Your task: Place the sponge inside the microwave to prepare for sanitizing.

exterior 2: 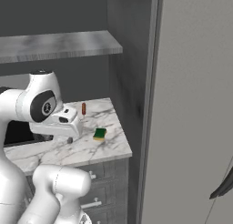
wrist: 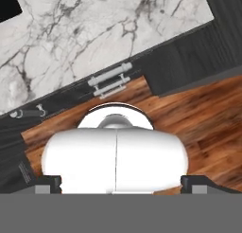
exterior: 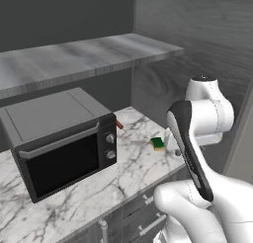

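White arm segments crowd the lower right of the left base view, rising from the base and folding over toward the marble counter (exterior: 123,173). Just beyond the arm's upper joints, the sponge (exterior: 157,143) lies flat on the counter near its right end, green face up with the yellow layer showing along its side; in the right base view the sponge (exterior 2: 99,134) sits in the middle of the frame, close to the counter's front edge and just beside the hand. A small reddish object (exterior: 119,124) lies farther back on the marble, apart from the sponge. At the left of the left base view stands a dark countertop oven (exterior: 59,143) with two round knobs, its door shut, under a grey shelf (exterior: 84,57). The hand view looks down on the counter edge, drawer handles (wrist: 109,80) and wooden floor (wrist: 198,128). The claw's fingers are hidden by the wrist in both base views, but the hand view shows it is spread. The sponge should be light, soft and compressible, not fragile or slippery; pinching it across its two long sides, from above, looks like the surest hold, with only modest squeeze.
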You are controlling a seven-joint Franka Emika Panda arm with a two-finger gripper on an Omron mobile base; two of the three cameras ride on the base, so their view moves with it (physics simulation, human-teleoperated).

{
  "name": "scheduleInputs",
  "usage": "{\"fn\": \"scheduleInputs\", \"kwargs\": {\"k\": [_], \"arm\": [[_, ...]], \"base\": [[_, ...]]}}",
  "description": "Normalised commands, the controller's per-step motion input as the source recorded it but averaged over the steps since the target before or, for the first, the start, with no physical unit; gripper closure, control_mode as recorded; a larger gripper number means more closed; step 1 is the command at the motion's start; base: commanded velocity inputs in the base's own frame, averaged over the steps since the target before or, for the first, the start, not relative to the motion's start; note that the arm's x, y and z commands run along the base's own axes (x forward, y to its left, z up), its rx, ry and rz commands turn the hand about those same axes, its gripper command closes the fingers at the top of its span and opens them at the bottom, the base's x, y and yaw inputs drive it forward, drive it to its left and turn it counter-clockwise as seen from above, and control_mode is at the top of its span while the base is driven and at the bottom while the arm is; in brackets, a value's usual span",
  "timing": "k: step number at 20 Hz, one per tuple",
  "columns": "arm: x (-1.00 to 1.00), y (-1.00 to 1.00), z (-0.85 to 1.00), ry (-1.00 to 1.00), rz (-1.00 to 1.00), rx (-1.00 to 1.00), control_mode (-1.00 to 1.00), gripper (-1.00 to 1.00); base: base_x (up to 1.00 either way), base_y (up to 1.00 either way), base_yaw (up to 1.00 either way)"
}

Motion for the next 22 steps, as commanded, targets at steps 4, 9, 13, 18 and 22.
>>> {"fn": "scheduleInputs", "kwargs": {"k": [4,9,13,18,22], "arm": [[0.77,-0.09,0.01,0.0,0.0,0.02,-1.0,-1.0],[0.77,-0.34,0.0,0.0,0.02,0.06,-1.0,-1.0],[0.73,-0.03,-0.17,-0.1,0.0,0.0,-1.0,-1.0],[0.51,0.0,-0.43,-0.14,0.0,0.0,-1.0,-1.0],[0.28,-0.11,-0.09,0.0,0.0,0.0,-1.0,-1.0]], "base": [[0.0,0.0,0.0],[0.0,0.0,0.0],[0.0,0.0,0.0],[0.0,0.0,0.0],[0.0,0.0,0.0]]}}
